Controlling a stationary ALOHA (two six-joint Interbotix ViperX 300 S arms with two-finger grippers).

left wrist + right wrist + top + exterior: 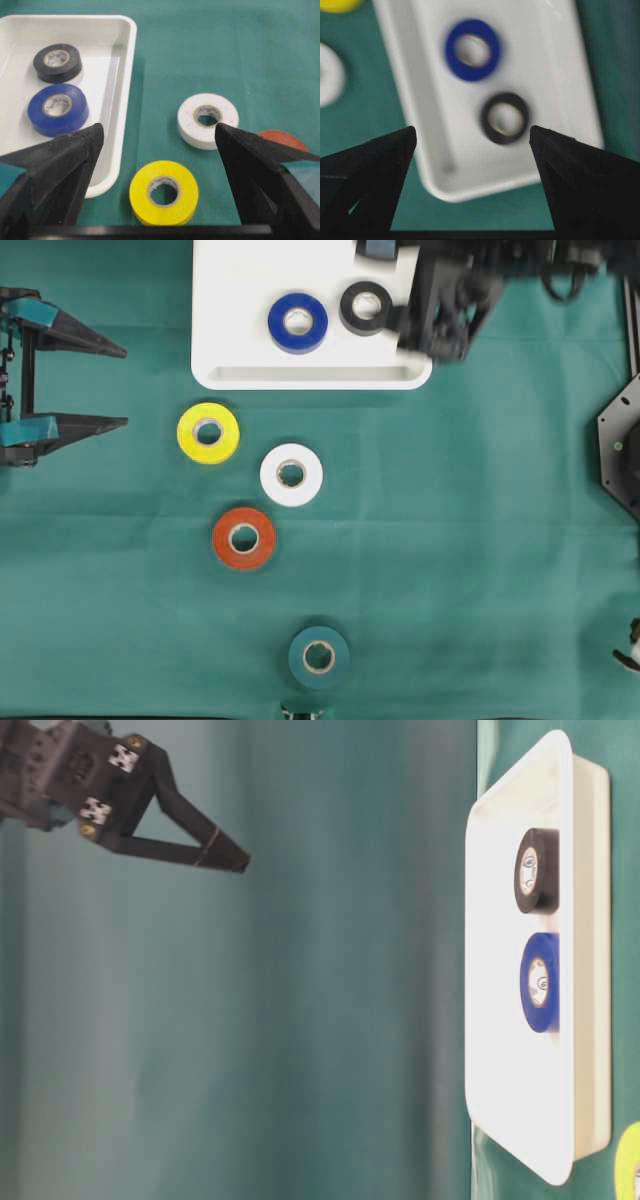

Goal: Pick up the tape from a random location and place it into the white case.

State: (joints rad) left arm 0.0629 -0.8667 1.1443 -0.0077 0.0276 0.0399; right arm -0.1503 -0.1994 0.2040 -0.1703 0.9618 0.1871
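Right gripper [472, 132] hangs wide open and empty above the white case [240, 300], where black tape [366, 307] and blue tape [298, 322] lie at the frame's top.

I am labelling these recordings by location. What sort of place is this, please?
Probably a robot test bench in a lab: a green cloth covers the table, two arms with black grippers work over it, and coloured tape rolls lie by a white case.
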